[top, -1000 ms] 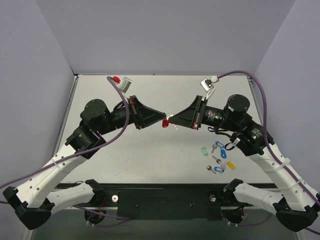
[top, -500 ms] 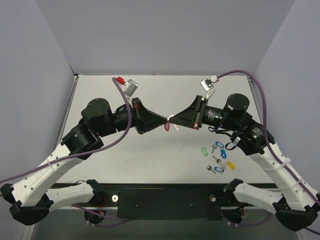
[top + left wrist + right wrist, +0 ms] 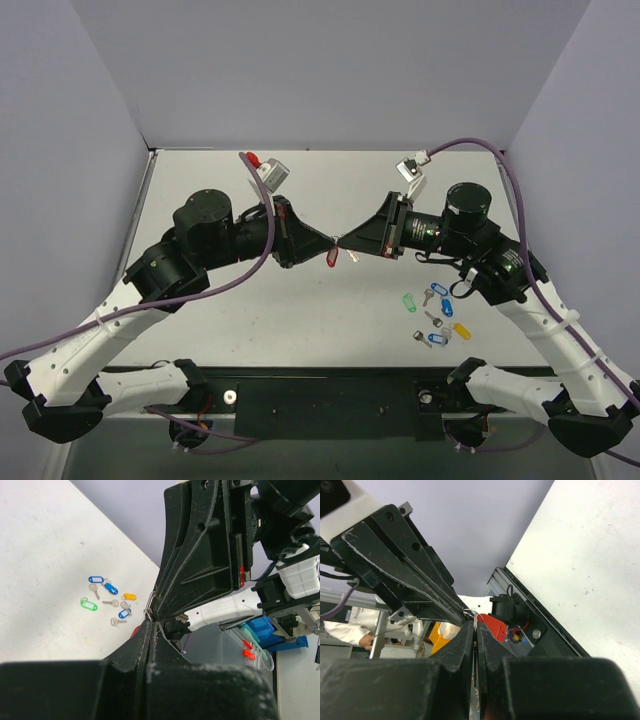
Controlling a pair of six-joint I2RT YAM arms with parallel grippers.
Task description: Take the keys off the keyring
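Both arms met tip to tip above the surface [image 3: 250, 320]: the left pincer [image 3: 328, 243] clamped the red keyring [image 3: 333, 257], the right pincer [image 3: 345, 242] was shut, seemingly on the key [image 3: 349, 250]. The key looked still attached.

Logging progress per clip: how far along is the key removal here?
Done: the keyring is lifted off the table. In hand: left gripper and right gripper meet in mid-air, fingers shut on its split ring, red tag dangling below. Remaining: sliding the key off; it still hangs on the ring.
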